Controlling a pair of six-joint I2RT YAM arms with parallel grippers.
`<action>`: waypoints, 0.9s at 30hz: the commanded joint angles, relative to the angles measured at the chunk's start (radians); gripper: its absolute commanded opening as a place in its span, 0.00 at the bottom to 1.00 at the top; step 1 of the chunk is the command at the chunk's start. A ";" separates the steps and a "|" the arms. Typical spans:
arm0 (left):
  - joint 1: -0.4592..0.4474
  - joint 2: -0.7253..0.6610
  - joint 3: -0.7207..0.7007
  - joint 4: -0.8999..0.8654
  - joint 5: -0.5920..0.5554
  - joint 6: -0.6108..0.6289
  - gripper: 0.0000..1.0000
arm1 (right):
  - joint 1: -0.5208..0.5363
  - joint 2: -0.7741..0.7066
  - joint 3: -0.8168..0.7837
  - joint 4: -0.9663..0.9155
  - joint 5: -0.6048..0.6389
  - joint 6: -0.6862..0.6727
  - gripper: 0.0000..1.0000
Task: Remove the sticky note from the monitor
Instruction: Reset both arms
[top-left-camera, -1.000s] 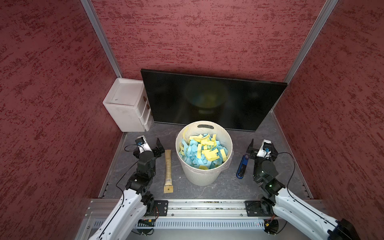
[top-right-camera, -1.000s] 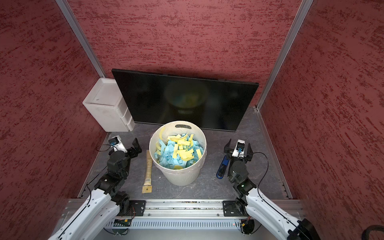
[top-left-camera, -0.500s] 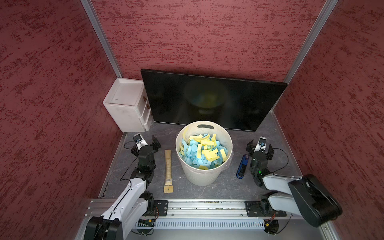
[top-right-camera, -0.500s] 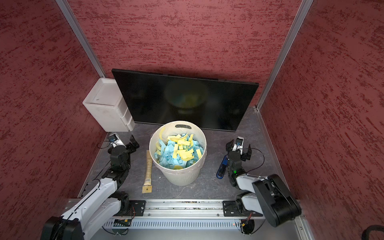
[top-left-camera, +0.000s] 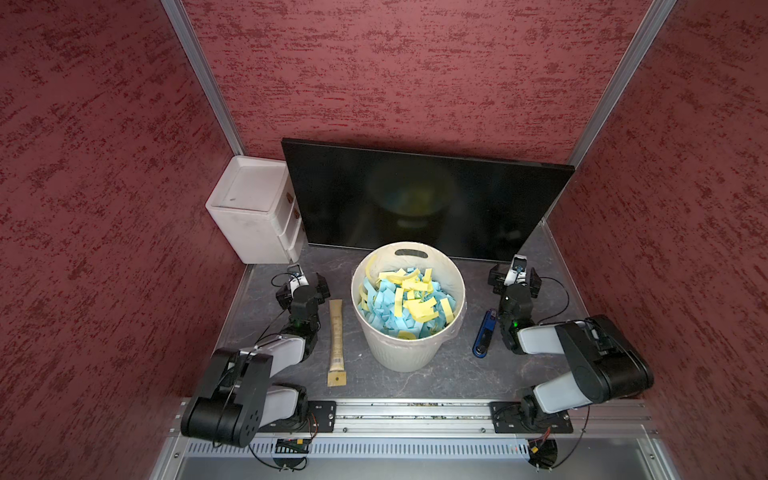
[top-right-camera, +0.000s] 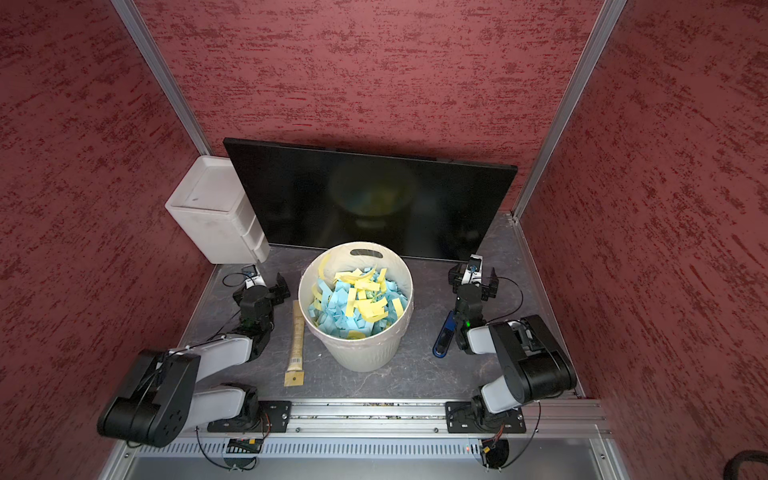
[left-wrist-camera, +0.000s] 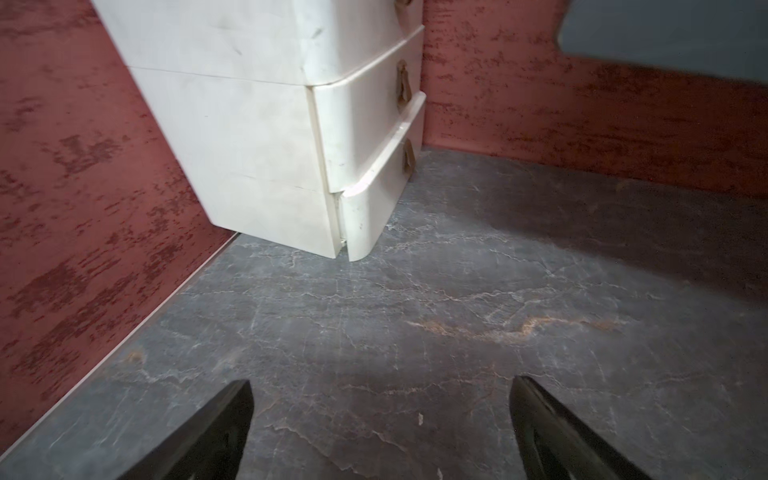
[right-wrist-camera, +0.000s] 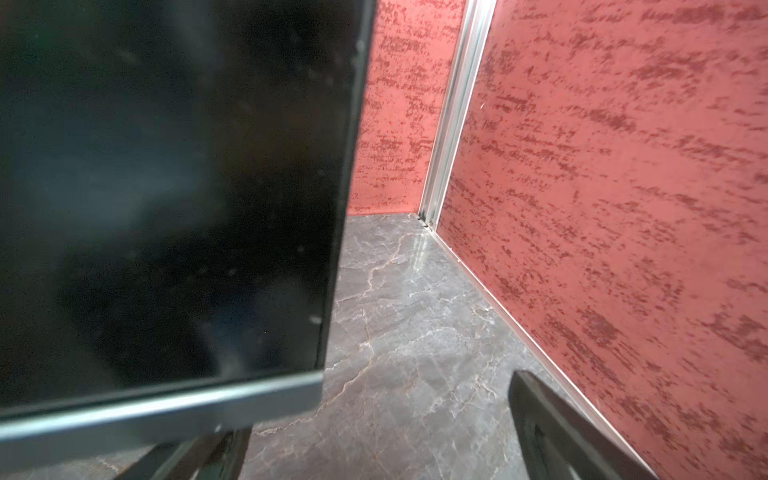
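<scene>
In both top views, monitor standing along the back wall, wide glossy black face mirroring the bin in front; left gripper, right gripper low, jaws wide, holding nothing; right wrist view, monitor's dusty lower corner close
</scene>
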 joint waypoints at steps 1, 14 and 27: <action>0.057 0.088 0.009 0.222 0.156 0.057 1.00 | -0.043 -0.007 0.078 -0.179 -0.125 0.055 0.99; 0.141 0.168 0.084 0.153 0.355 0.032 1.00 | -0.104 0.001 0.132 -0.298 -0.253 0.089 0.99; 0.139 0.167 0.085 0.150 0.353 0.032 1.00 | -0.148 0.047 0.031 -0.079 -0.442 0.076 0.99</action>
